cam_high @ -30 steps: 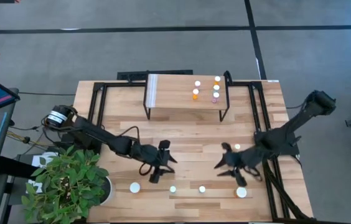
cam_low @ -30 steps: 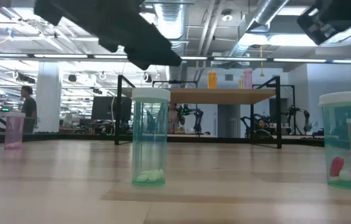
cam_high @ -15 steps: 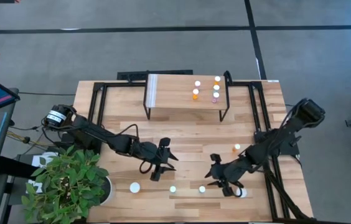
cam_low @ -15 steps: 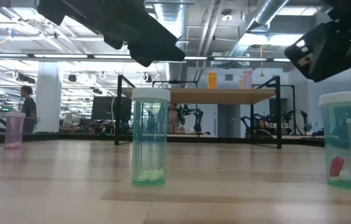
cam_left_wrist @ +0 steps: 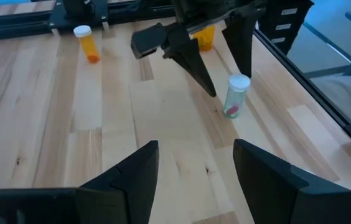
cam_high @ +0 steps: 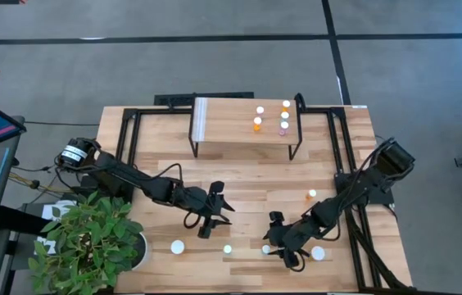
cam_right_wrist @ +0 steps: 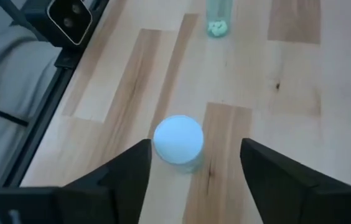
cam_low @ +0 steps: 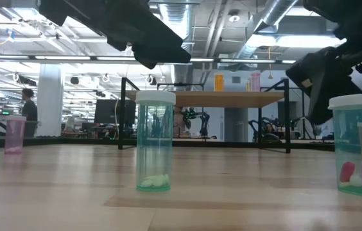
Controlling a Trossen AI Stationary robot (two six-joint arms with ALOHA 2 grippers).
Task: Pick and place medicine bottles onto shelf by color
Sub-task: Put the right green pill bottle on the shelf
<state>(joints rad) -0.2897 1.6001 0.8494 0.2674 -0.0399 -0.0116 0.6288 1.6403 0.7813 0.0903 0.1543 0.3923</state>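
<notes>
Bottle (cam_right_wrist: 178, 139) between spread right fingers (cam_right_wrist: 126, 171)

Small round medicine bottles (cam_high: 265, 249) with white caps stand upright on the table's front. Several more bottles (cam_high: 257, 124) stand on the light-wood shelf (cam_high: 231, 123) at the back.

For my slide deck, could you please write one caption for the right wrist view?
Open right gripper poised above a white-capped green bottle standing on the wooden table.
</notes>
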